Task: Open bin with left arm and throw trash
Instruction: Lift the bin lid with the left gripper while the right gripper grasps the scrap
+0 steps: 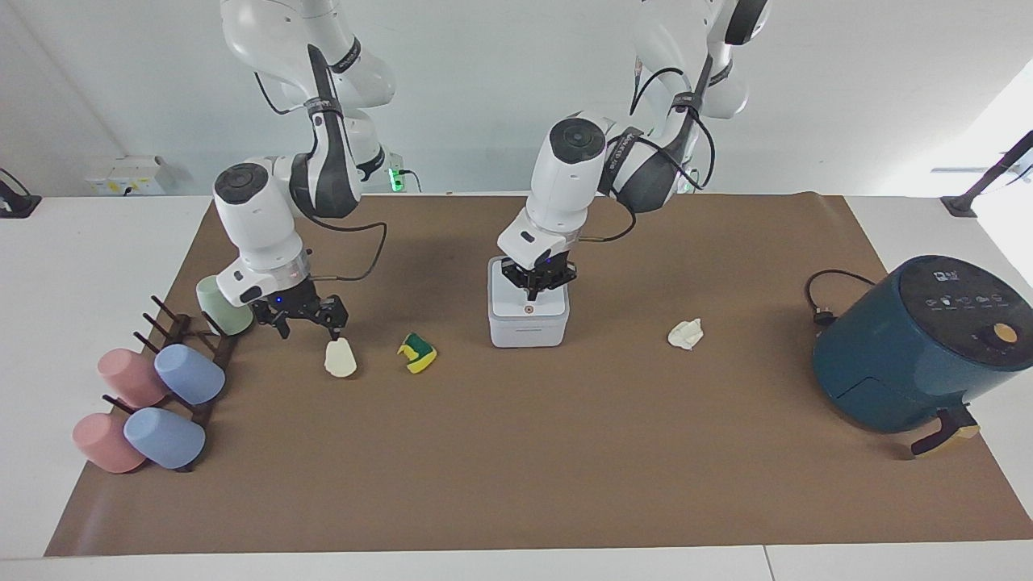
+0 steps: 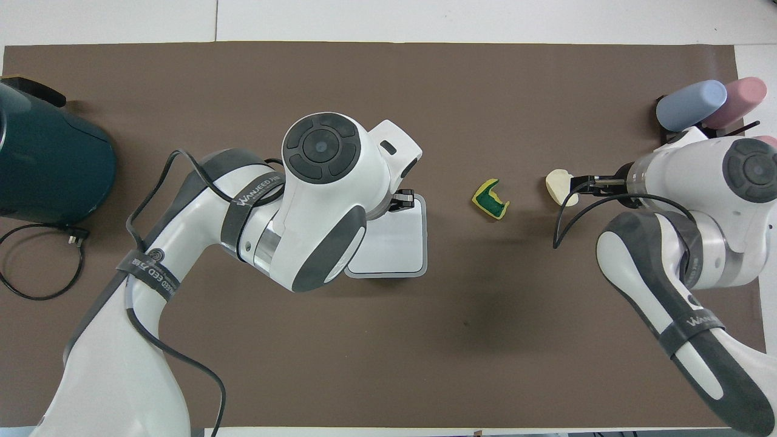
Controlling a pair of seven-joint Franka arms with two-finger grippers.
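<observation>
The white bin (image 1: 529, 324) (image 2: 397, 243) stands mid-mat with its lid down. My left gripper (image 1: 533, 297) is shut, its fingertips pointing down just above the orange-ringed button (image 1: 529, 308); whether they touch cannot be seen. In the overhead view the left wrist covers the button. Toward the right arm's end lie two pieces of trash, a cream lump (image 1: 340, 359) (image 2: 557, 183) and a green-and-yellow scrap (image 1: 417, 353) (image 2: 490, 200). My right gripper (image 1: 310, 329) is open, low over the lump's edge, holding nothing. A white paper wad (image 1: 686, 333) lies toward the left arm's end.
A teal air fryer (image 1: 916, 347) (image 2: 51, 173) with its cord sits at the left arm's end. A dark rack of pastel cups (image 1: 157, 387) (image 2: 698, 106) stands at the right arm's end, a green cup (image 1: 219, 311) close beside the right wrist.
</observation>
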